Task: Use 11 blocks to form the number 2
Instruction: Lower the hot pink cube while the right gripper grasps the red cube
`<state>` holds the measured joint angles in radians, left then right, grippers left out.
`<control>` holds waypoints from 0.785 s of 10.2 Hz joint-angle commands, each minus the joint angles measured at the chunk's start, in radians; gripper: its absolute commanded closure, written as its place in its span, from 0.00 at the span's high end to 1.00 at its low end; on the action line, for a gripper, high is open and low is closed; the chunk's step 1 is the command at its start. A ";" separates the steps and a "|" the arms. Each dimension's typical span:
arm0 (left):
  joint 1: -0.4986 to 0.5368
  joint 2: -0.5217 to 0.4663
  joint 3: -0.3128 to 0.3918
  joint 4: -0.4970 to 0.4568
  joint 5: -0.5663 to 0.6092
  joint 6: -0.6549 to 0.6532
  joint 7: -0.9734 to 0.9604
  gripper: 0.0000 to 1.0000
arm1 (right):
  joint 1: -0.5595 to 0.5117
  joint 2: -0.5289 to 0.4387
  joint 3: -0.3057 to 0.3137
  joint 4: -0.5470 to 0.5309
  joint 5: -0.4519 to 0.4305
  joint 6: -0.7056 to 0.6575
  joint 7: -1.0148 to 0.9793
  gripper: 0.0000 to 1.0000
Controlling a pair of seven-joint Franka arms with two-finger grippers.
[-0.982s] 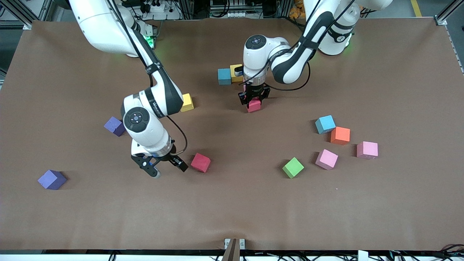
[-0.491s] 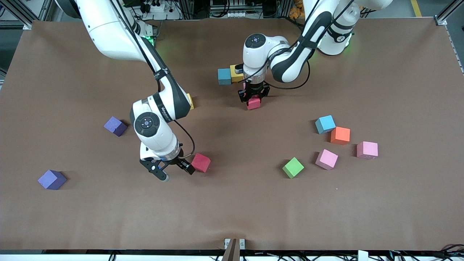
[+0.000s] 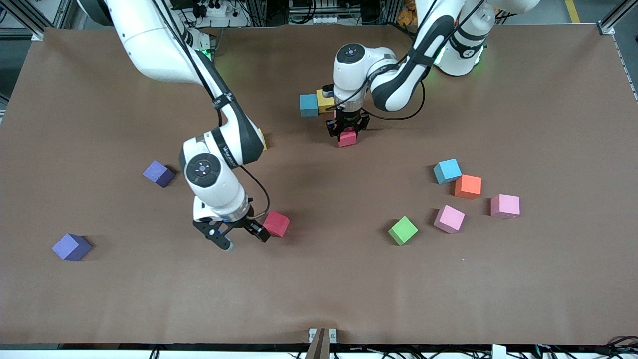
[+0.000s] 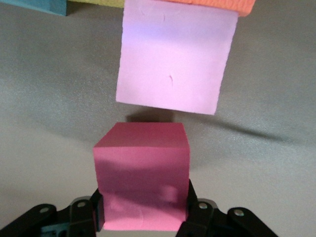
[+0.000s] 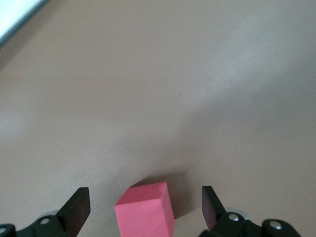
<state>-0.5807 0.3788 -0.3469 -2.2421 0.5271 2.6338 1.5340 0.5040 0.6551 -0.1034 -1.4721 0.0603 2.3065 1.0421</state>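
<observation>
My left gripper (image 3: 347, 131) (image 4: 143, 213) is shut on a red block (image 3: 347, 139) (image 4: 140, 173), low over the table. Just ahead of it lies a pink block (image 4: 173, 59), a small gap away, touching an orange block (image 4: 222, 5). A blue block (image 3: 308, 105) and a yellow block (image 3: 325, 99) sit together beside them. My right gripper (image 3: 245, 240) (image 5: 145, 196) is open, well above the table, with another red block (image 3: 275, 224) (image 5: 145, 211) right in front of its spread fingers.
Loose blocks lie toward the left arm's end: blue (image 3: 447, 170), orange (image 3: 467, 186), two pink (image 3: 449, 219) (image 3: 505, 206) and green (image 3: 402, 230). Two purple blocks (image 3: 158, 173) (image 3: 72, 247) lie toward the right arm's end. A yellow sliver (image 3: 262, 140) shows past the right arm.
The left gripper has carried its red block a little closer to the blue and yellow blocks. The right gripper, still open, has moved up to the other red block.
</observation>
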 commanded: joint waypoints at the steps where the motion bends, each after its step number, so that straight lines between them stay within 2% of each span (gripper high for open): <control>1: 0.019 -0.028 -0.012 -0.034 0.024 0.023 0.012 0.00 | -0.031 -0.133 0.005 -0.119 0.001 -0.057 -0.062 1.00; 8: 0.035 -0.028 -0.023 -0.073 0.025 0.069 0.012 0.00 | -0.013 -0.137 0.002 -0.111 0.003 -0.067 -0.062 1.00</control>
<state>-0.5707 0.3781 -0.3510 -2.2849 0.5271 2.6847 1.5351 0.4914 0.5430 -0.1030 -1.5573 0.0606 2.2342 0.9888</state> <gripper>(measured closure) 0.401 0.000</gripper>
